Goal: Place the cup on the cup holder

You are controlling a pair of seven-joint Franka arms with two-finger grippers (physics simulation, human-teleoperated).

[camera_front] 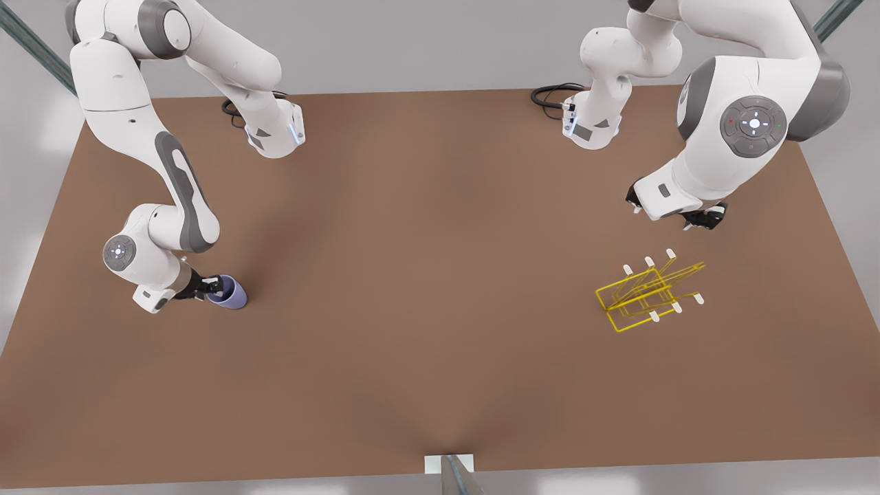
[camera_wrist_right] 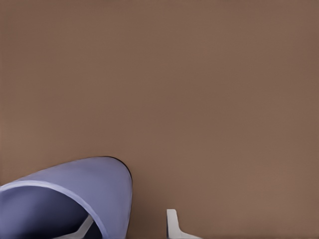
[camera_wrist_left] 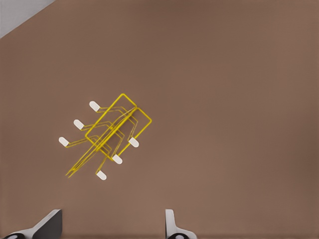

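Note:
The lavender-blue cup point(camera_front: 232, 293) stands on the brown table point(camera_front: 426, 275) at the front view's left. My right gripper point(camera_front: 211, 289) is at its rim, open, one finger inside the cup point(camera_wrist_right: 75, 194) and the other outside its wall with a small gap. The yellow wire cup holder point(camera_front: 652, 290) with white-tipped prongs sits on the table at the front view's right. My left gripper point(camera_front: 702, 220) hangs open above and behind it, empty, and waits there. The left wrist view looks down on the cup holder point(camera_wrist_left: 112, 132), with the left gripper point(camera_wrist_left: 113, 225) showing at the picture's edge.
Both arm bases point(camera_front: 275, 130) point(camera_front: 591, 124) stand at the table's far edge with black cables beside them. A wide stretch of bare brown tabletop lies between the cup and the holder. A small white bracket point(camera_front: 449, 464) sits at the near edge.

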